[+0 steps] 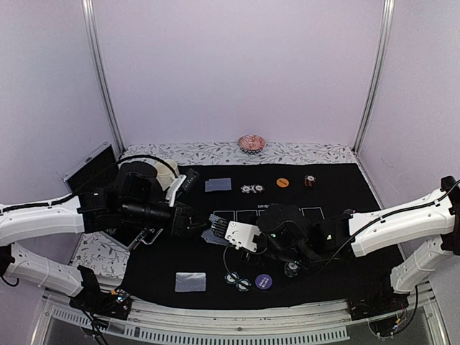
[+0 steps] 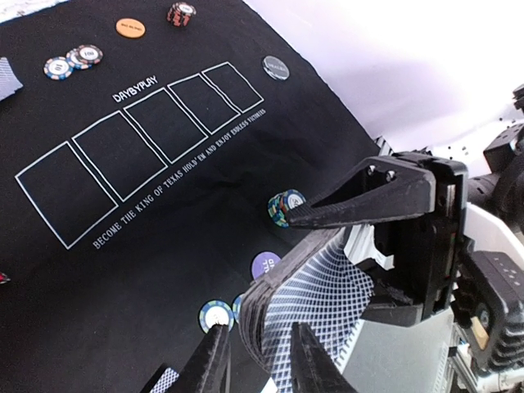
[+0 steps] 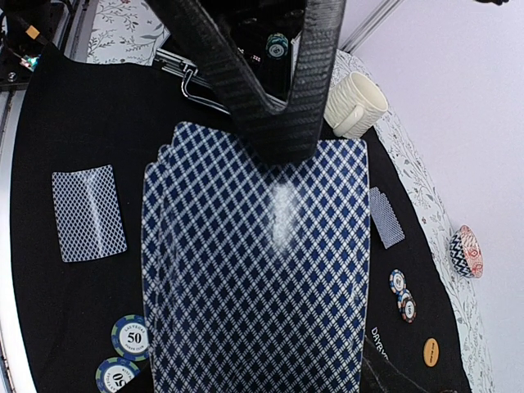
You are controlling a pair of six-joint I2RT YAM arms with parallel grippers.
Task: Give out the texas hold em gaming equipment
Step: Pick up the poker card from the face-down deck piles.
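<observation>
Blue-backed playing cards sit clamped in right end effector, left end effector closing in on their edge

- A robot test booth, more lab than home: plain pale wall panels framed by bare metal posts.
- White left arm and right arm mounted by a metal rail, with loose cables.
</observation>
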